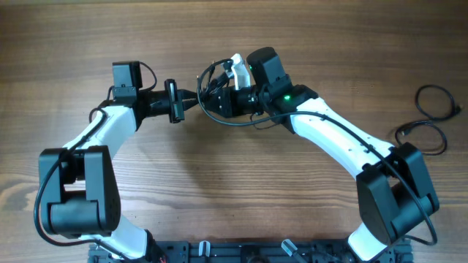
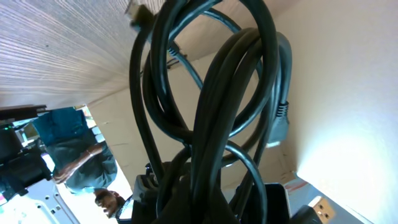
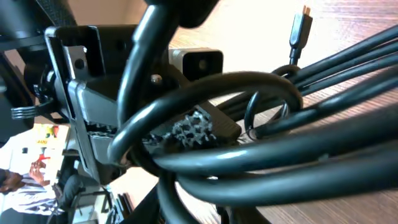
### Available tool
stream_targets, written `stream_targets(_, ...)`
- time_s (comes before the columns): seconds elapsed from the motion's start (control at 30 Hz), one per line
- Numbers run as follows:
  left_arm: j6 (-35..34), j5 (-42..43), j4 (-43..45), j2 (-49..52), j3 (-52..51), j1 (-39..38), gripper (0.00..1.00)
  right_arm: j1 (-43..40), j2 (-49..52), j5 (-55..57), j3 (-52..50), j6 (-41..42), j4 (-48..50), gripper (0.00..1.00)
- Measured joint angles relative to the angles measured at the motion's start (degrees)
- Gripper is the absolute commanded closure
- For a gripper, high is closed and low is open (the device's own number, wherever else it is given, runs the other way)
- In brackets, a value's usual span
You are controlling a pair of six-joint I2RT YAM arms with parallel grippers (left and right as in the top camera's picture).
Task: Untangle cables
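Observation:
A bundle of black cables (image 1: 208, 75) hangs above the table between my two grippers at top centre. My left gripper (image 1: 199, 98) is shut beside the bundle on the left. My right gripper (image 1: 221, 100) is part open around it from the right, and the two nearly touch. In the left wrist view the cables (image 2: 211, 112) loop upward beside the jaws (image 2: 211, 202), with a silvery plug (image 2: 280, 118) among them. In the right wrist view thick cable strands (image 3: 280, 149) cross the frame and hide my own jaws. The left gripper's toothed pad (image 3: 191, 129) is beside them there, and one plug end (image 3: 300, 28) sticks up.
Another loose black cable (image 1: 402, 133) lies in loops on the wooden table at the far right. A metal rail (image 1: 241, 252) runs along the front edge between the arm bases.

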Motion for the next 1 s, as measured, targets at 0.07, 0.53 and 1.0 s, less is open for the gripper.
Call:
stream_targets(0.07, 0.0, -0.09, 0.0, 0.0, 0.0, 0.04, 0.96, 0.09, 0.0, 0.0, 0.0, 0.35, 0.7, 0.74)
stream_targets(0.53, 0.04, -1.75, 0.17, 0.0, 0.02, 0.15, 0.96, 0.68, 0.0, 3.89, -0.02, 0.96, 4.85, 0.73)
stream_targets(1.0, 5.07, -4.13, -0.31, 0.09, 0.0, -0.5, 0.96, 0.35, -0.96, 5.07, 0.79, 10.84, -4.13, 0.96)
